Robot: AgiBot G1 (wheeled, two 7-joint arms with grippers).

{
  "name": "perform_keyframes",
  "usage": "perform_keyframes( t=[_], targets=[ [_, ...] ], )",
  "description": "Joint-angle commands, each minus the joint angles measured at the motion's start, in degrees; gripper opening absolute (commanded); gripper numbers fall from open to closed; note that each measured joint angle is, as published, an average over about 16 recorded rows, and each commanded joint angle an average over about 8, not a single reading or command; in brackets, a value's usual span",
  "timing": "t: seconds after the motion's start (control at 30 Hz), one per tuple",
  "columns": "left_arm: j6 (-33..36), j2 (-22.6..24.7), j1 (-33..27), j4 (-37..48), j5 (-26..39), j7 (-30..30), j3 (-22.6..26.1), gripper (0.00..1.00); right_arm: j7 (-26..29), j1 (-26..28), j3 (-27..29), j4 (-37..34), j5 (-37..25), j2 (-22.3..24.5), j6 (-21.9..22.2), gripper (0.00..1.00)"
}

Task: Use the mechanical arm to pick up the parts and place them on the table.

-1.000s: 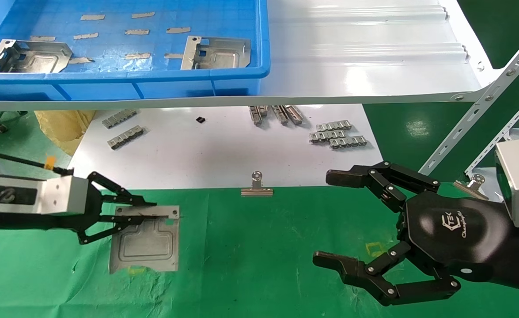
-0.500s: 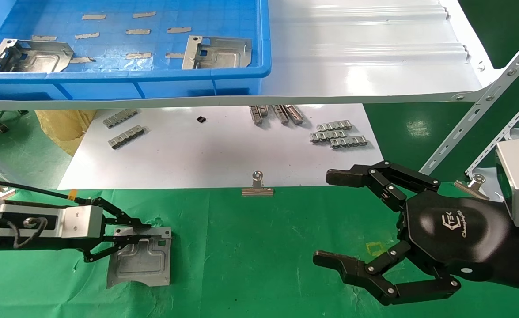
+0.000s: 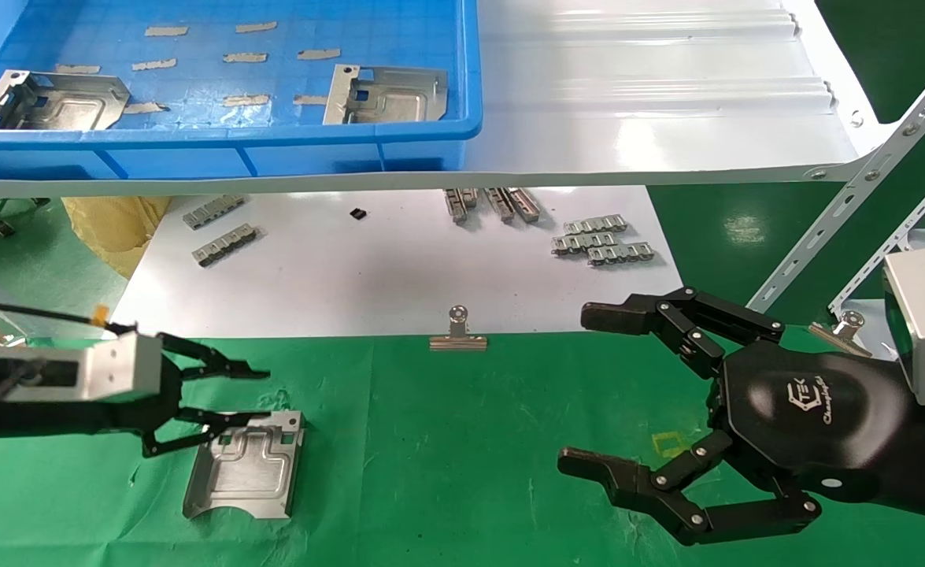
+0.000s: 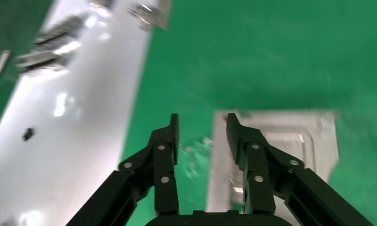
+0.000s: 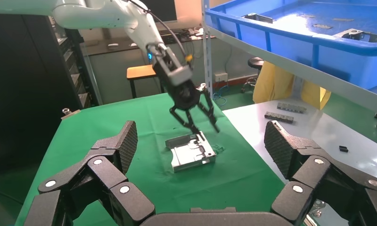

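- Progress on the left side: the left tool [image 3: 234, 398] hangs just above the near-left stretch of the green tabletop [image 3: 462, 441], fingers spread and gripping nothing, as the left wrist view also shows.
- One part [image 3: 243, 465] lies flat on the tabletop right under those fingertips, its folded flange toward the tool; it appears released, so this piece counts as delivered. From the head view it is hard to say whether a lower finger touches the flange.
- Up at the back left, the blue bin [image 3: 273, 150] on the white shelf [image 3: 651, 102] holds two more parts: one at its left end [image 3: 53, 101] and one nearer the middle [image 3: 387, 94]. Judging by this, roughly a third of the visible plates has been moved and two fetches are left.
- In the middle, a binder clip [image 3: 457, 334] sits at the seam between the white board [image 3: 399, 268] and the cloth, and small grey link strips [image 3: 600, 242] lie on the board; none of these belongs to the job.
- On the right, the right tool [image 3: 588, 394], the glossy black hand with the logo, hovers over the near-right tabletop with its claw fingers wide apart and empty, seemingly parked.
- Likely next need: the left arm must lift clear of the plate and reach up into the bin.
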Motion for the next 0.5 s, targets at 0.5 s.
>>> perform_keyframes(
  t=[0.5],
  targets=[
    [1.84, -2.86, 5.55, 1.17, -9.45, -10.57, -5.42, 1.0, 0.0, -0.02, 0.0, -0.02, 0.01, 0.01, 0.02, 1.0]
  ],
)
